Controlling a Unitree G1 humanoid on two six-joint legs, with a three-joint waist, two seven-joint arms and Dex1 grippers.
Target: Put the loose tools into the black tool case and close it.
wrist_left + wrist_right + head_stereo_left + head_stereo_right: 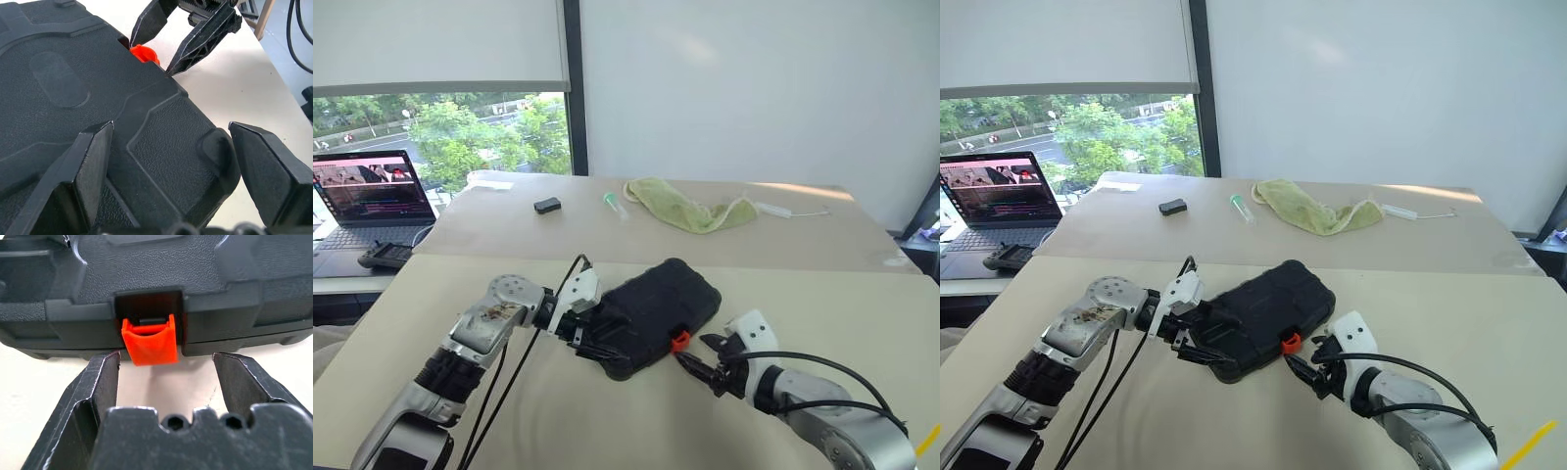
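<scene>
Both grippers spread wide: left gripper (590,338) straddling a corner of closed black tool case (656,308), right gripper (166,369) just before orange latch (149,341), gripping nothing.

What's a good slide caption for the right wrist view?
Open right gripper faces the orange latch of the closed black tool case.

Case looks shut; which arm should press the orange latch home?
Right, probably. The right gripper sits squarely facing the orange latch, jaws open either side of it. The left gripper straddles a corner of the black tool case, away from the latch.
</scene>
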